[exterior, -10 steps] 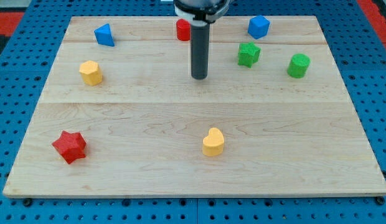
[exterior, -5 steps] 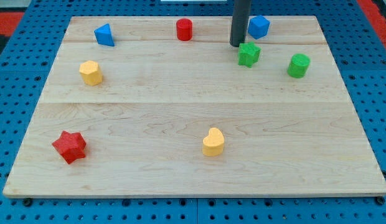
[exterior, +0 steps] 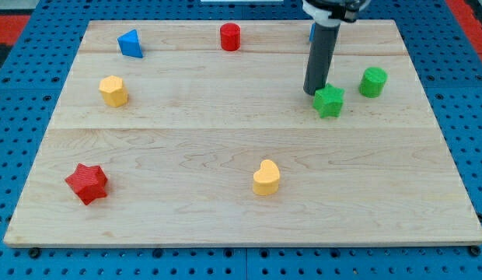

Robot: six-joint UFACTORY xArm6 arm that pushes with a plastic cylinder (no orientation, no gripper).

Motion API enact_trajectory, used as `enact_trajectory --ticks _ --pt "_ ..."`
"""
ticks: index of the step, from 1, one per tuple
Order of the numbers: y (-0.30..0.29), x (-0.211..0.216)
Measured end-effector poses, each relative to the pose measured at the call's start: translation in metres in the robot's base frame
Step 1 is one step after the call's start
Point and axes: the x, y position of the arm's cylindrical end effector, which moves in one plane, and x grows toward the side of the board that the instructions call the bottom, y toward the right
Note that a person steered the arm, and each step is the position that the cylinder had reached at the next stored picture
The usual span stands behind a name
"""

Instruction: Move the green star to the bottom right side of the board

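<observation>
The green star (exterior: 329, 101) lies on the wooden board (exterior: 241, 210), right of centre in the upper half. My tip (exterior: 313, 92) stands right at the star's upper left edge, touching or nearly touching it. The dark rod rises from there to the view's top. A green cylinder (exterior: 373, 82) stands to the star's upper right, a short gap away.
A blue block (exterior: 311, 33) is mostly hidden behind the rod at the top. A red cylinder (exterior: 230, 36) and a blue triangle (exterior: 130, 43) sit along the top. A yellow hexagon (exterior: 113, 91) is at left, a red star (exterior: 87, 183) at bottom left, a yellow heart (exterior: 266, 177) at bottom centre.
My tip swept from board centre up to the green star's upper left, then down and right. The green star has slid down and right, closer to the green cylinder.
</observation>
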Motion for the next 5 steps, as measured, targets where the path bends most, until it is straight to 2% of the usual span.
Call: enact_trajectory --ticks 1,2,3,5 --pt "-0.007 0.013" --pt "-0.002 -0.006" --pt "0.023 0.01" --pt "0.033 0.072"
